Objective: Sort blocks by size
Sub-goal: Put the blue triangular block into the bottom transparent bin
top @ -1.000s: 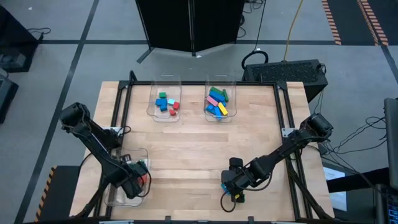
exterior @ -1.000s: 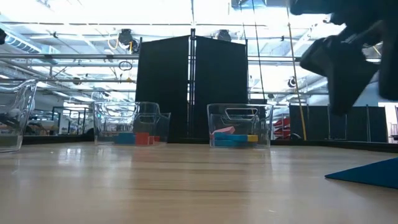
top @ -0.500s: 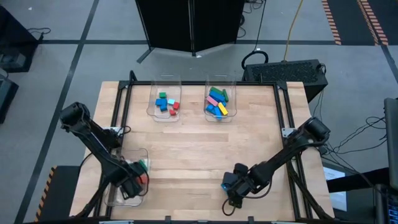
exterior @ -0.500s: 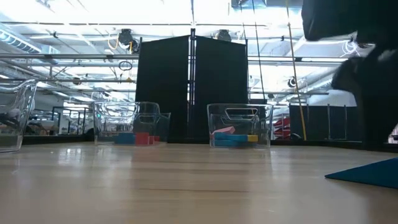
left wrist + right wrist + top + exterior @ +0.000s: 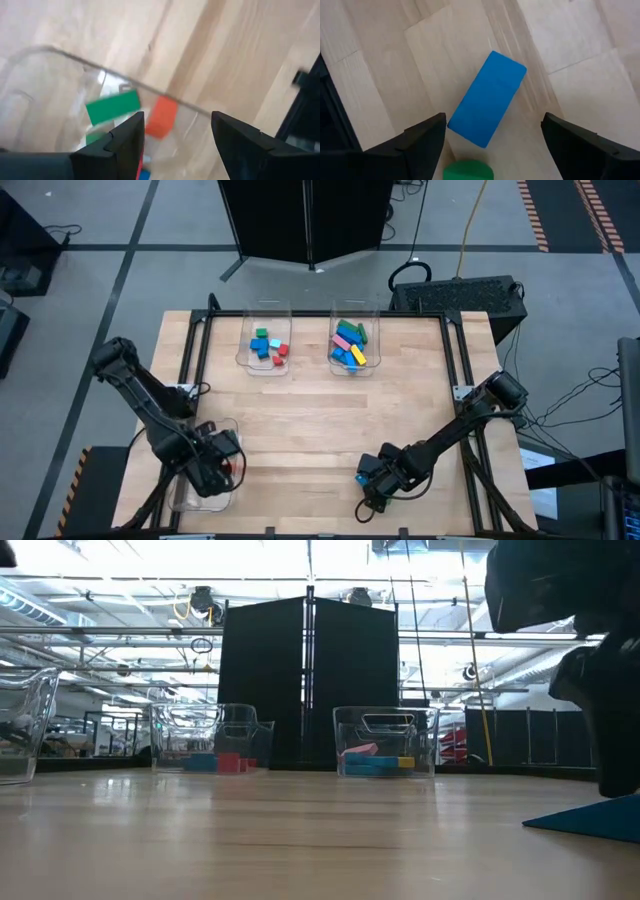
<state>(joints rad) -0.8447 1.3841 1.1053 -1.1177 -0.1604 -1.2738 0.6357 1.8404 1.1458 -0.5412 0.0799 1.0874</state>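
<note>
Left gripper [image 5: 222, 463] is hovering over the clear bin [image 5: 232, 426] at the near-left of the table [image 5: 310, 420]; its fingers [image 5: 127, 142] are standing apart, holding nothing; the left wrist view is showing a green block [image 5: 113, 106] and a red-orange block [image 5: 162, 116] lying inside that bin, with a bit of blue just below them, too hidden to tell more; right gripper [image 5: 372, 485] is sitting low near the front edge of the table, right of centre; its fingers [image 5: 422, 142] are spread wide with a blue block [image 5: 487, 98] lying flat on the wood between them, untouched on either side; a green piece [image 5: 468, 170] is peeking in just beside the blue block's near end; two more clear bins are standing at the far side of the table; the far-left bin [image 5: 264, 345] is holding short blocks in green, blue, red and cyan; the far-right bin [image 5: 351, 345] is holding longer blocks in pink, green, blue, cyan and yellow; in the low view both far bins are showing upright, and a blue block [image 5: 585, 817] is lying at the right with the dark arm above it.
</note>
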